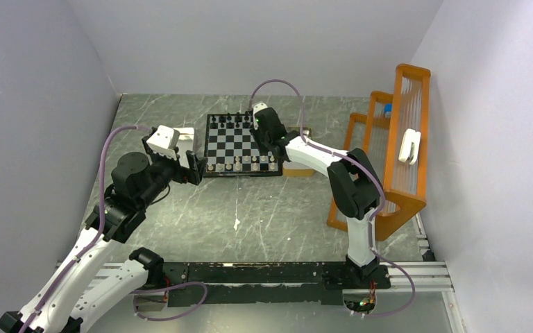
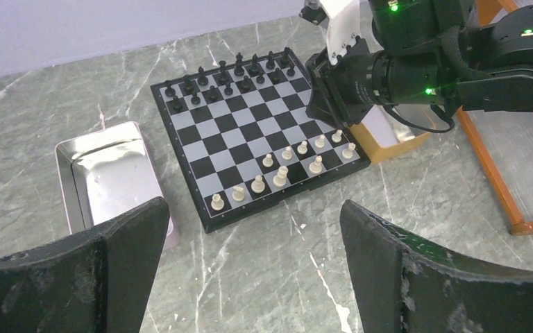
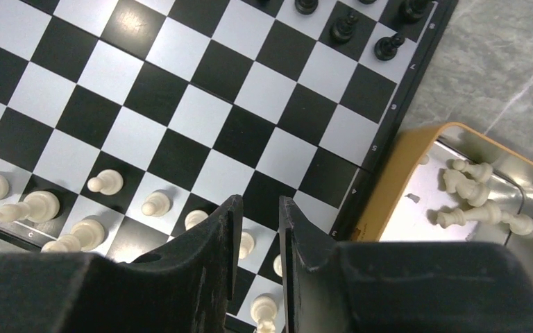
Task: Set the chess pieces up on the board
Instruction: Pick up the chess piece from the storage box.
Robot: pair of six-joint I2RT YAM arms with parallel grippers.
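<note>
Fingers (image 3: 215,257) of right gripper (image 3: 258,205) barely parted, nothing between, low over cream chess pieces (image 3: 104,182) at frame's lower left on board (image 3: 180,111), likely seating one; left gripper (image 2: 253,208) spread wide, empty.

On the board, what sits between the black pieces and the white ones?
Nothing. In the left wrist view, the rows of squares between the black chessmen and the white chessmen on the board are bare.
</note>
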